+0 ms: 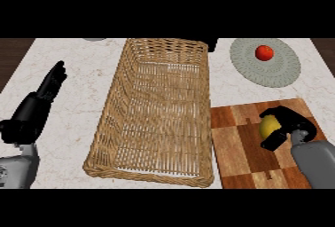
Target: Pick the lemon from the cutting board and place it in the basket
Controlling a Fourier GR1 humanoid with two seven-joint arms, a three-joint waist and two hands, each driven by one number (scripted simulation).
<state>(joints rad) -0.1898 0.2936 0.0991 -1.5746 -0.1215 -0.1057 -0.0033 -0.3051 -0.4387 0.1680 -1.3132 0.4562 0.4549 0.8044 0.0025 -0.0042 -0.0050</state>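
The yellow lemon (267,127) sits on the wooden cutting board (239,146) at the right, partly hidden by the right robot hand (288,124) curled round it. The long, empty wicker basket (157,115) lies just left of the board.

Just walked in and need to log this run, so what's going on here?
The robot's right hand is curled round a lemon on the wooden cutting board at the right. The wicker basket beside the board holds nothing yet. The left hand rests open at the left edge. A red fruit sits on a round grey mat farther back.
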